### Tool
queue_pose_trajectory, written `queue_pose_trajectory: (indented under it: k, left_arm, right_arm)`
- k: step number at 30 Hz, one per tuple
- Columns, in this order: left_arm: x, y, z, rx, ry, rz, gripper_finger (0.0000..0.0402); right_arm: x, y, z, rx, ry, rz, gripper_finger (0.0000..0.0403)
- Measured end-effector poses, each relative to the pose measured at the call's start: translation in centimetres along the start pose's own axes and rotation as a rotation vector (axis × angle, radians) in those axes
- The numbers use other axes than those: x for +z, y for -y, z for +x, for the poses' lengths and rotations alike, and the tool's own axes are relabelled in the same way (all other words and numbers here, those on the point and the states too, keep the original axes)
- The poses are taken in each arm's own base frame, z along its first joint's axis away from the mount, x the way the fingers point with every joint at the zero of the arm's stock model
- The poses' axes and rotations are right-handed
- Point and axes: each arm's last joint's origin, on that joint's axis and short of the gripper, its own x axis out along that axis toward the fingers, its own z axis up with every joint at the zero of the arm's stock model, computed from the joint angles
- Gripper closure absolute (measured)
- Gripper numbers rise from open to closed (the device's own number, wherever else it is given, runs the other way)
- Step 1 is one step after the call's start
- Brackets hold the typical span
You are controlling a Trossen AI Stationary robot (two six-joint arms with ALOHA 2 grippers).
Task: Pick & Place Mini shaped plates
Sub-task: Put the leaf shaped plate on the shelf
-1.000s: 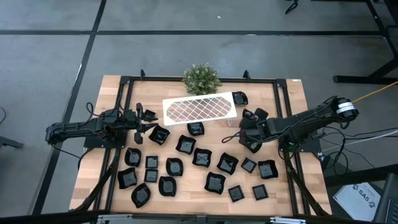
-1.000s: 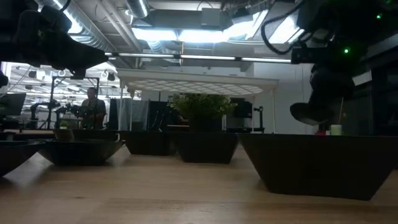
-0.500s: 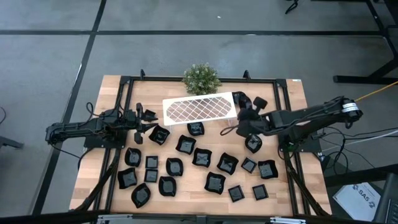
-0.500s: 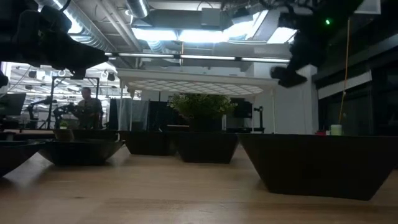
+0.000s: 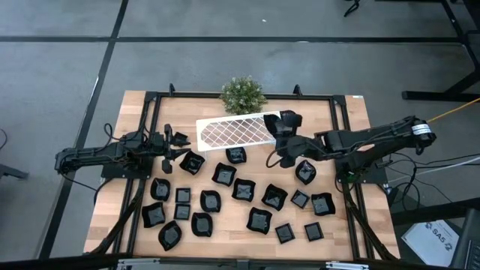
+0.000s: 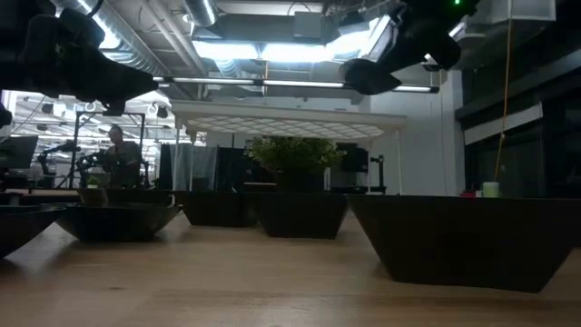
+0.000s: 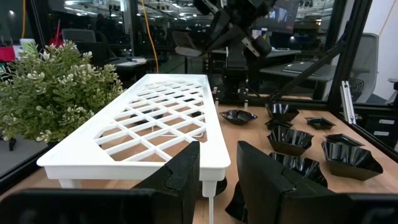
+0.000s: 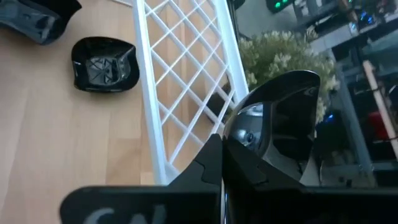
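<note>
High view: wooden table [image 5: 247,232] in a black frame, centre of the frame, on grey floor; white lattice rack [image 5: 232,132] lies flat at upper centre, nothing resting in it; green plant [image 5: 242,94] just behind the rack; some two dozen small black plates [image 5: 243,190] scattered over the lower half of the table; right gripper [image 5: 286,129] reaches in from the right, over the rack's right end, fingers clamped on one black plate [image 5: 288,119] held above the rack; left gripper [image 5: 174,148] waits at middle left, beside the rack's left end, fingers slightly apart, holding nothing.

Low view: wide black plates in a row across the foreground on the wood; rack [image 6: 289,123] seen edge-on behind them at centre; plant [image 6: 292,154] under it; held plate [image 6: 367,75] hangs in the air at upper right, above the rack; workshop behind, ceiling lights, a person [image 6: 118,150] at far left.

Left wrist view: own two dark fingers [image 7: 186,177] at the bottom, a narrow gap between them; rack [image 7: 149,124] runs away from lower left; plant [image 7: 53,87] at left; plates [image 7: 292,138] on the table at right; right arm at top centre.

Right wrist view: glossy plate [image 8: 280,118] gripped at centre right; rack lattice [image 8: 180,81] below it; two plates [image 8: 104,64] on the wood at upper left; plant [image 8: 283,53] at upper right.
</note>
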Motion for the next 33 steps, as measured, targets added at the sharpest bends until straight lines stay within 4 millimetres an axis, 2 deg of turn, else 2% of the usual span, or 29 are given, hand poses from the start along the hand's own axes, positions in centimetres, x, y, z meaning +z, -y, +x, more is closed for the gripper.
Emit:
queue_pose_trajectory:
  k: [15, 26, 33]
  left_arm:
    - [0.0, 0.0, 0.0, 0.0, 0.0, 0.0, 0.0302]
    - [0.0, 0.0, 0.0, 0.0, 0.0, 0.0, 0.0302]
    - [0.0, 0.0, 0.0, 0.0, 0.0, 0.0, 0.0302]
  right_arm:
    - [-0.3, -1.1, 3.3, 0.042, -0.091, -0.052, 0.0392]
    - [-0.7, -0.4, 4.4, 0.015, -0.12, 0.004, 0.0345]
    - [-0.5, -0.3, 4.5, 0.019, -0.098, 0.059, 0.0294]
